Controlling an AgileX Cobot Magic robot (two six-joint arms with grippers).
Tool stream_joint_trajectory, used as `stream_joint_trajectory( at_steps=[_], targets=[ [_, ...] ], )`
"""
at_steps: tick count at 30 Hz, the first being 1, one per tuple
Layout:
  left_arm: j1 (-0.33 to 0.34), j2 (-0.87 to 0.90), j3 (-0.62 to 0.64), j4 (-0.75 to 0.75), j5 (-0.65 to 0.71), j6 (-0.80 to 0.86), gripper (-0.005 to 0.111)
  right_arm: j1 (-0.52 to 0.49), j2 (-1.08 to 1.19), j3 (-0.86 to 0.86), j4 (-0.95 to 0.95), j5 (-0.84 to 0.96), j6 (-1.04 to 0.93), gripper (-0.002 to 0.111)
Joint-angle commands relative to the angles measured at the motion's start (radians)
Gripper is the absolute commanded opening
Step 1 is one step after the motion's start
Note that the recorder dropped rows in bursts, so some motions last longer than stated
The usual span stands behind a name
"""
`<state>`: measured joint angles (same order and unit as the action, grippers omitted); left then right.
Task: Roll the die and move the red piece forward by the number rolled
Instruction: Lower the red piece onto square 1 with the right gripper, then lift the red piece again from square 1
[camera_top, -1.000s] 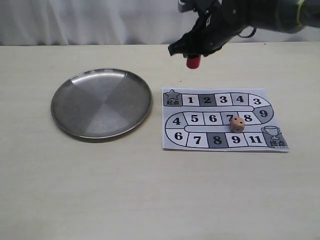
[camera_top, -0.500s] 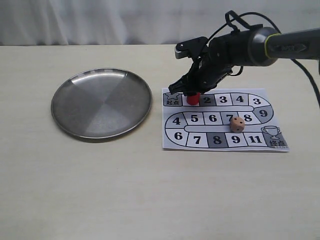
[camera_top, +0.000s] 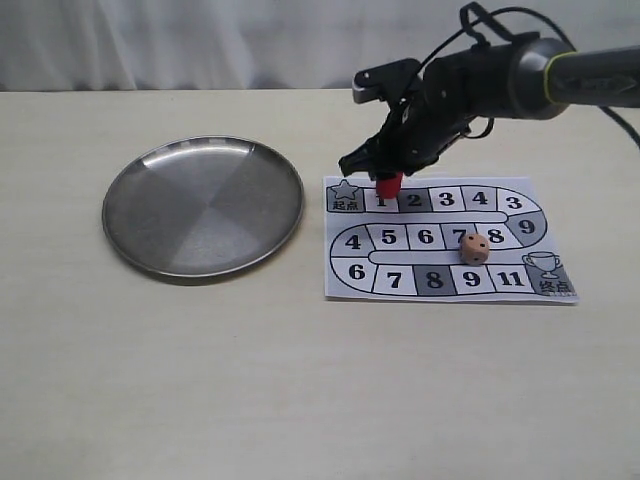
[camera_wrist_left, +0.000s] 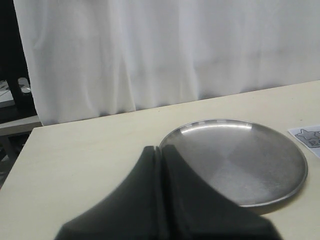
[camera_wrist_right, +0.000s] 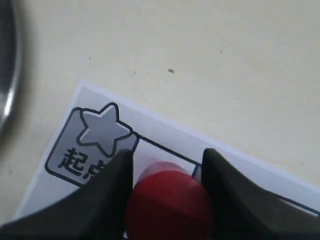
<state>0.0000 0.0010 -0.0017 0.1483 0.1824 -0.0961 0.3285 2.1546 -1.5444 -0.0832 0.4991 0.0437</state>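
- Over at the far-left end of the board (camera_top: 340, 288), the right gripper (camera_top: 388, 172) had its jaws clamped on the red piece (camera_top: 389, 184), one on each side. It hung above square 1, right next to the star start square. I couldn't tell if the bottom was actually touching the paper.
- The die (camera_top: 474, 249) was sitting on the board's middle row, around where 7 meets 8. I couldn't really read its top face from these shots.
- My take on doing this step well: keep the piece upright, count squares off the die's top face, and set it flat inside the printed box. Then let go and lift straight up so the jaws don't knock it over. The board looked like thin paper, so dragging could shift it.
- As for obstacles, the die was well apart from the piece and off the far row, so I'd guess it only matters on a bigger count.
- The metal plate (camera_top: 203, 207) sat on the table (camera_top: 300, 400) left of the board, out of the way.
- The left gripper (camera_wrist_left: 159, 150) was pinched closed on nothing, parked near the plate's side.
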Motion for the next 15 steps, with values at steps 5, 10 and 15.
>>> stream_joint_trajectory(
  at_steps=[5,10,15],
  targets=[
    [-0.001,-0.001,0.002,-0.004,-0.009,-0.002,0.000,-0.023,-0.194,-0.001,-0.022,-0.007,0.005,0.005],
    [-0.001,-0.001,0.002,-0.004,-0.009,-0.002,0.000,-0.056,-0.210,0.003,-0.014,0.010,0.005,0.005],
    [-0.001,-0.001,0.002,-0.004,-0.009,-0.002,0.000,-0.085,-0.163,0.047,-0.012,-0.020,0.005,0.005]
  ],
)
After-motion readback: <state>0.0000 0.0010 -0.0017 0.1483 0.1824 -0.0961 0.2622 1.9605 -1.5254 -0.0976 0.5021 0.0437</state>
